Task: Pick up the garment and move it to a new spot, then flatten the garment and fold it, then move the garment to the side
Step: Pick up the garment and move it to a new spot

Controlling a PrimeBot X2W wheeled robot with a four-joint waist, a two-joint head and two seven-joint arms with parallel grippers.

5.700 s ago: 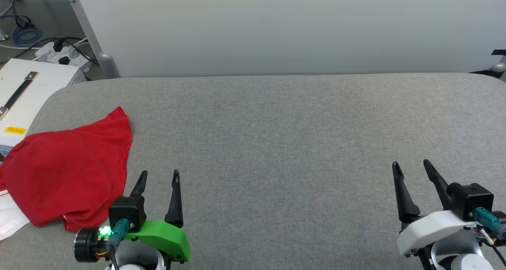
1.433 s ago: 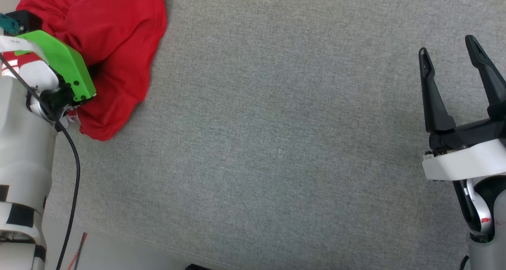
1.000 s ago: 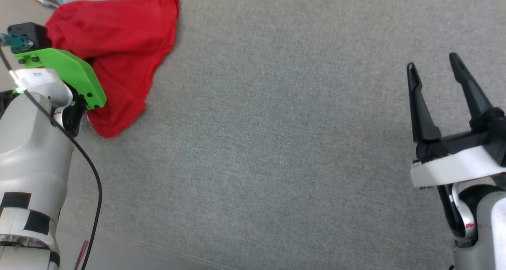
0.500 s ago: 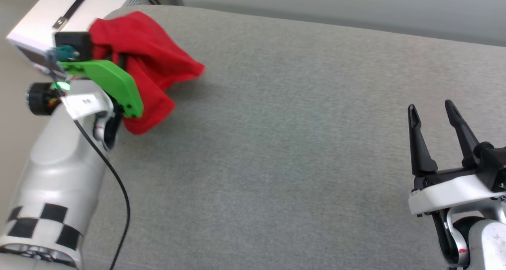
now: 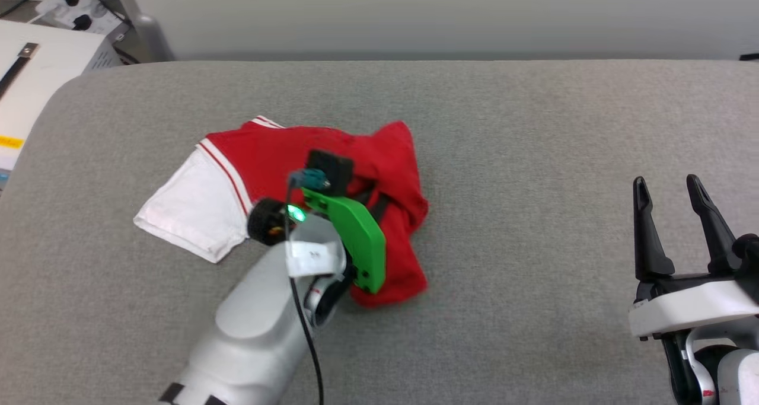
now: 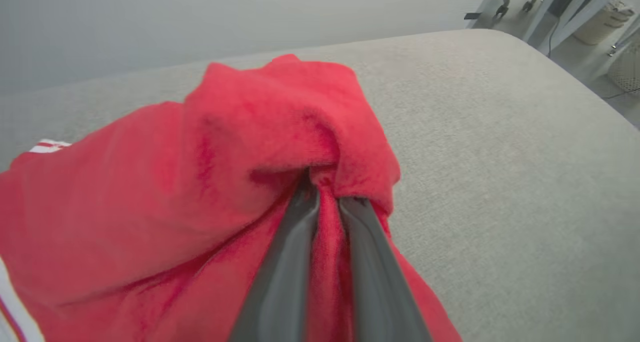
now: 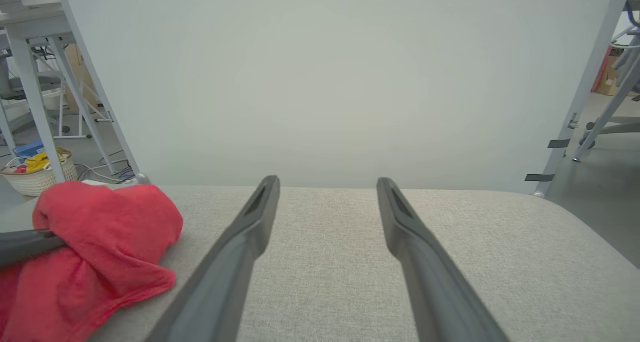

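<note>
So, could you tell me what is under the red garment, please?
The garment lies on the grey padded table, its white sleeve spread flat. The left gripper pinches a red fold. Whatever lies beneath the bunched cloth is covered.

A wide grey fabric-covered bench (image 5: 533, 156) has rounded corners. On its left half lies a crumpled red T-shirt (image 5: 261, 156), white sleeve spread flat.

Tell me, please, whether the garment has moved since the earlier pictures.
Yes. The garment, earlier at the table's left edge beside the white box, now lies nearer the table's middle, away from that box, pinched by the left claw.
</note>
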